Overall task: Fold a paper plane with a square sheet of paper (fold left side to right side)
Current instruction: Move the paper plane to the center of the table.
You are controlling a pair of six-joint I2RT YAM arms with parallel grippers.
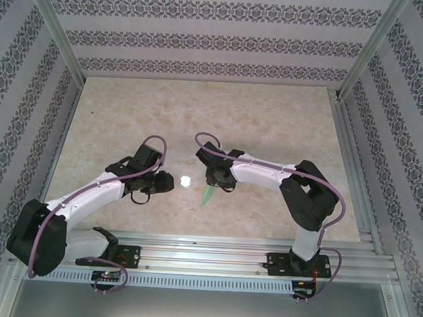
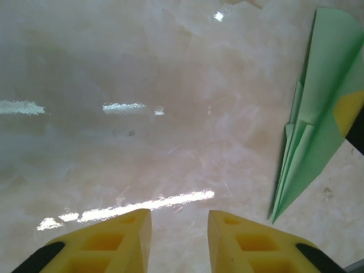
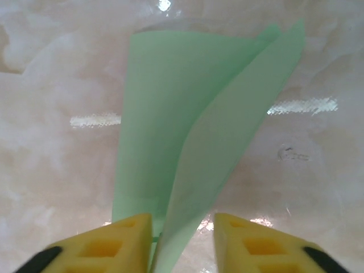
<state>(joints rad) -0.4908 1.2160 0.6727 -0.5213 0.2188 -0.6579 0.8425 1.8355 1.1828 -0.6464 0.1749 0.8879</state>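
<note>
Finishing the plane (image 1: 208,194), seemingly: right gripper (image 3: 182,223) parted astride its middle, left gripper (image 2: 179,216) parted, empty, near its nose; next, pinching the crease.

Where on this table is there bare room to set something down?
The far half of the table is bare. So are the patch left of the left arm and the narrow strip right of the right arm. Crowded: the near centre, where the left gripper, right gripper and paper plane meet.
</note>
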